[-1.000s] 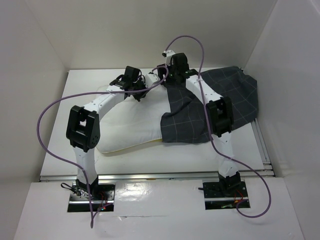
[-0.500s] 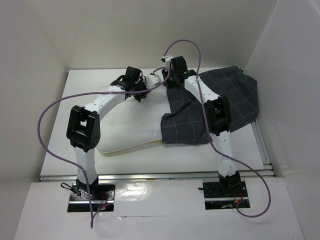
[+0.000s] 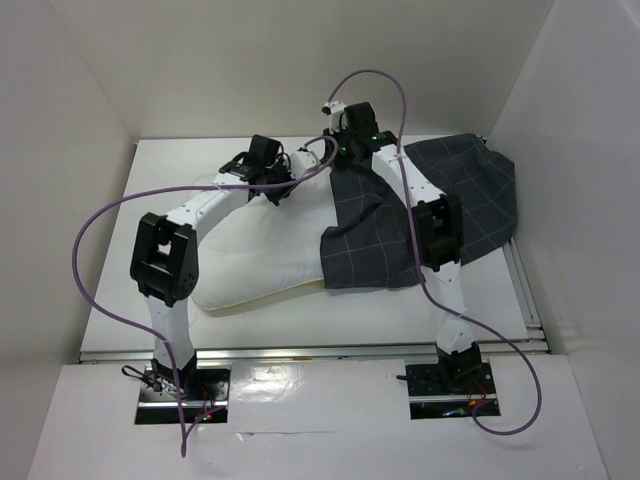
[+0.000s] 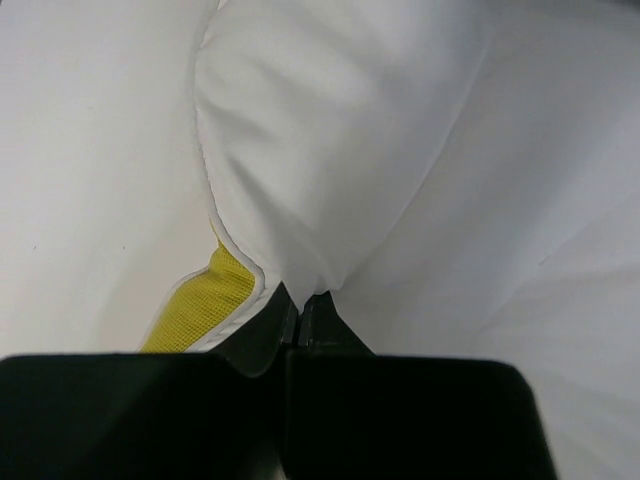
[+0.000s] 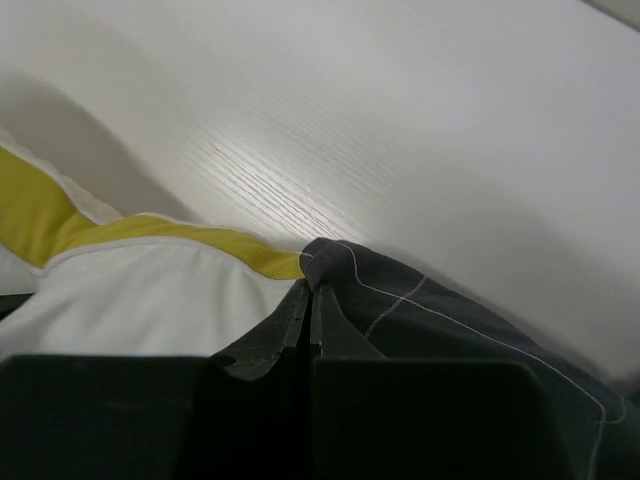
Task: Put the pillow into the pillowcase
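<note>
The white pillow [image 3: 262, 250] lies at the table's centre-left, with its right end tucked under the dark grid-patterned pillowcase [image 3: 470, 195]. At the pillow's far edge my left gripper [image 3: 277, 187] is shut on a fold of the pillow [image 4: 330, 150], right beside its yellow trim [image 4: 195, 312]. Close to its right, my right gripper [image 3: 335, 163] is shut, pinching the hem corner of the pillowcase [image 5: 450, 320]. That corner sits against the pillow [image 5: 140, 295] and its yellow trim [image 5: 200, 240]. The two grippers are close together near the back of the table.
White walls enclose the table [image 3: 480, 300] on three sides, and the back wall stands just beyond both grippers. Purple cables [image 3: 100, 215] loop over each arm. A metal rail [image 3: 320, 352] runs along the near edge.
The right gripper has gone from open to shut on the pillowcase's edge, and its wrist has shifted slightly. The left arm and the pillow have stayed as they were.
</note>
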{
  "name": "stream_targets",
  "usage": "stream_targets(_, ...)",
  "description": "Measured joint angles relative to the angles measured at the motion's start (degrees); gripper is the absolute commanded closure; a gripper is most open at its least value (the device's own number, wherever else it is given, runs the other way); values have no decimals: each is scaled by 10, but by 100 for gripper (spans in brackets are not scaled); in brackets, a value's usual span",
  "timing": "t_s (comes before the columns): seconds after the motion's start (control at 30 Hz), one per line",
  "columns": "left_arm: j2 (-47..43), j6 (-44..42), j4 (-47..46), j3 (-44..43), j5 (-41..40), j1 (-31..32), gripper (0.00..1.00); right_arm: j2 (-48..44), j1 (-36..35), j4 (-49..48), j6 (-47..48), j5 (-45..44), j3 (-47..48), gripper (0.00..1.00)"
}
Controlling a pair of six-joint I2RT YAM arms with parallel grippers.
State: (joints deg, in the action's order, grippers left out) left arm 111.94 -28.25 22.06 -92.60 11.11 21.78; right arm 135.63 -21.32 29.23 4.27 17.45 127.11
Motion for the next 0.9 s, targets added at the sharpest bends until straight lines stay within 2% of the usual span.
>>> stream_targets(0.4, -7, 17, 11, -1, -32, 2, 100, 0, -40, 0, -19, 18, 22, 100)
stream_targets(0.9, -31, 19, 17, -2, -34, 13, 100, -3, -30, -17, -19, -18, -12, 100)
